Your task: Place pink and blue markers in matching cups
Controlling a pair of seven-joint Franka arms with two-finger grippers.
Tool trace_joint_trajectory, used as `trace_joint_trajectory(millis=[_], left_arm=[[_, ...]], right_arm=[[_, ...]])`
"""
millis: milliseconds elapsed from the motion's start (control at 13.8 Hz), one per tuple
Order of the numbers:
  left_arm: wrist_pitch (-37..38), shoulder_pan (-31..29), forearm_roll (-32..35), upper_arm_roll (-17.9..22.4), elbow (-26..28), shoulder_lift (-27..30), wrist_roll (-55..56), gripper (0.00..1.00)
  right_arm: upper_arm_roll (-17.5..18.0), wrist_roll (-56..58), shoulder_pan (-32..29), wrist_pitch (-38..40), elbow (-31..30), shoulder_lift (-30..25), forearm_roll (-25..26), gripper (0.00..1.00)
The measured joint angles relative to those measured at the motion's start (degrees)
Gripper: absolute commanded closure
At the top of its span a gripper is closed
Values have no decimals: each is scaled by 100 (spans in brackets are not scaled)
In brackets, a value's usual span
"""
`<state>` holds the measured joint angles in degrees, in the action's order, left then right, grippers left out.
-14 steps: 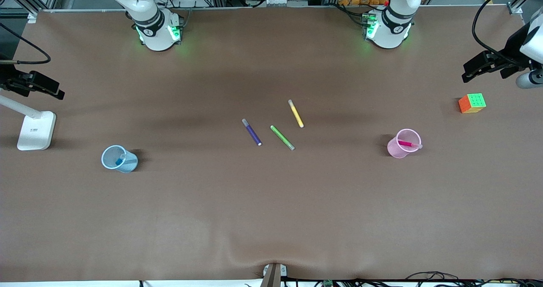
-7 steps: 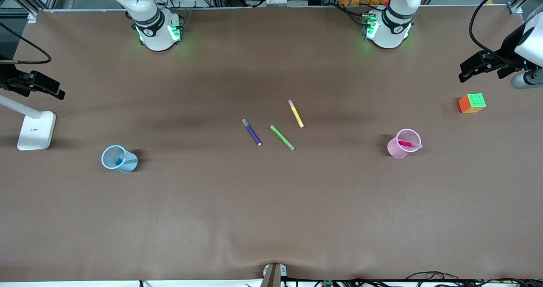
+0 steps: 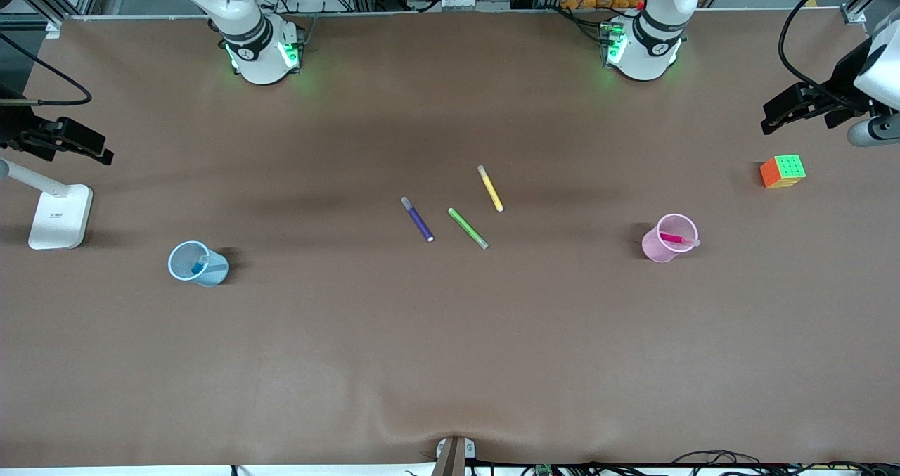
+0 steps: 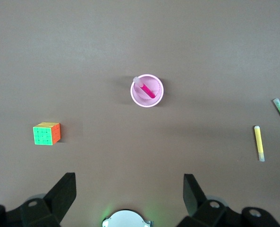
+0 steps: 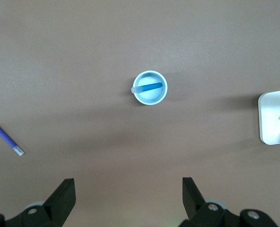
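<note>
The magenta-pink marker [image 4: 148, 90] leans inside the pale pink translucent cup [image 3: 663, 249], and the bright blue marker [image 5: 150, 86] inside the pale blue translucent cup [image 3: 209, 273]; the task looks finished. So the left gripper [image 4: 129, 187] and right gripper [image 5: 128, 190] hang high over the table's ends, jaws wide apart and empty.
</note>
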<state>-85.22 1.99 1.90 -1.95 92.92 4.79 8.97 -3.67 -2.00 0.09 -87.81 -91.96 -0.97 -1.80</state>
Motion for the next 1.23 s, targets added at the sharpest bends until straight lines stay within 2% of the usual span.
trace_joint_trajectory(millis=[725,1233], left_arm=[[12,5,0,-4,-9,0,0,0],[14,17,0,-46,-10,0,0,0]], right_arm=[[32,0,11,4,7,0,67,0],[236,-5,-77,5,21,0,76,0]])
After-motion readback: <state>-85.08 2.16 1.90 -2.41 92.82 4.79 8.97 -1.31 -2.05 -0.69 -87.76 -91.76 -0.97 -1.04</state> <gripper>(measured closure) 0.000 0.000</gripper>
